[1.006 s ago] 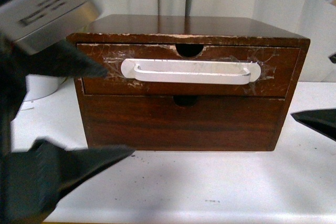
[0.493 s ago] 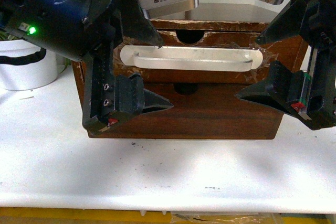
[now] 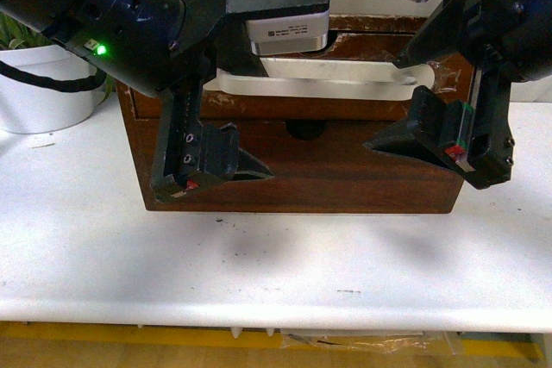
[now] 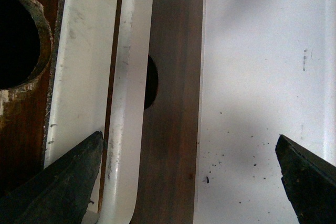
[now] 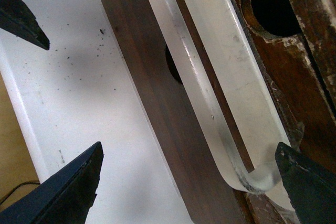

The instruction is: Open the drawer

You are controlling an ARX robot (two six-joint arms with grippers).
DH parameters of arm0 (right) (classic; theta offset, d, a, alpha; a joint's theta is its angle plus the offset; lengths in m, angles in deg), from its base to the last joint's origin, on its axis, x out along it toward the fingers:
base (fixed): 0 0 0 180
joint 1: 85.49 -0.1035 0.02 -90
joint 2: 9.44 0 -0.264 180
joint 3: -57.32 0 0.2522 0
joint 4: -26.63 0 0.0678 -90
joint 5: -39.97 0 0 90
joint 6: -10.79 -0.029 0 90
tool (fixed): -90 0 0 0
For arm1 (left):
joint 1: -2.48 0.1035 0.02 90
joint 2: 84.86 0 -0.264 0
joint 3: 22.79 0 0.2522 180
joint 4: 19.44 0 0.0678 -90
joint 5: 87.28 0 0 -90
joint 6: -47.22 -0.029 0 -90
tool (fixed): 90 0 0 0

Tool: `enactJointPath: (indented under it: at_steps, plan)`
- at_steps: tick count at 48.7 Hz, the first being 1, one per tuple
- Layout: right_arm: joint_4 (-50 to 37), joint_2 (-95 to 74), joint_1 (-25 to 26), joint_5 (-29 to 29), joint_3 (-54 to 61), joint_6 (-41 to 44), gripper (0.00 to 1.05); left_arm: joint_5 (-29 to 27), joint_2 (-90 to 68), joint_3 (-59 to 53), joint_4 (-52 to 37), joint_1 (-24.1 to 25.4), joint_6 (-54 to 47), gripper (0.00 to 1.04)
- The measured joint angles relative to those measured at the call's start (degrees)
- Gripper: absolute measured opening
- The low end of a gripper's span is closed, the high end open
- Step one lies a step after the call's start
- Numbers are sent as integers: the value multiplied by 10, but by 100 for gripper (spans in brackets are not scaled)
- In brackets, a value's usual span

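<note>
Left gripper (image 3: 263,122) and right gripper (image 3: 385,102), both spread wide, bracket the white handle (image 3: 345,84) at upper centre; hook the upper fingers behind its bar, then pull the drawer (image 3: 259,108) straight out.

White tabletop (image 3: 345,265), carrying one chest and one tub.
You've got a dark brown wooden chest (image 3: 345,183) sitting flat on the surface, centre, toward the back. A white round tub (image 3: 39,101) stands just to its left; you can't tell if they touch. Dark specks (image 3: 226,228) are scattered on the bare top just before the chest, with a small dark mark (image 3: 348,291) nearer the front edge.
</note>
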Motion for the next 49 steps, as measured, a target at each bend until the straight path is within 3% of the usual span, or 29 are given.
enactJointPath:
  at_steps: [22, 49]
  plan:
    - [37, -54, -11, -24, -38, -14, 96, 14, -2, -7, -12, 4, -7, 98]
    - [152, 60, -36, -89, 47, 57, 96, 27, 123, -86, 169, -14, -121, 99]
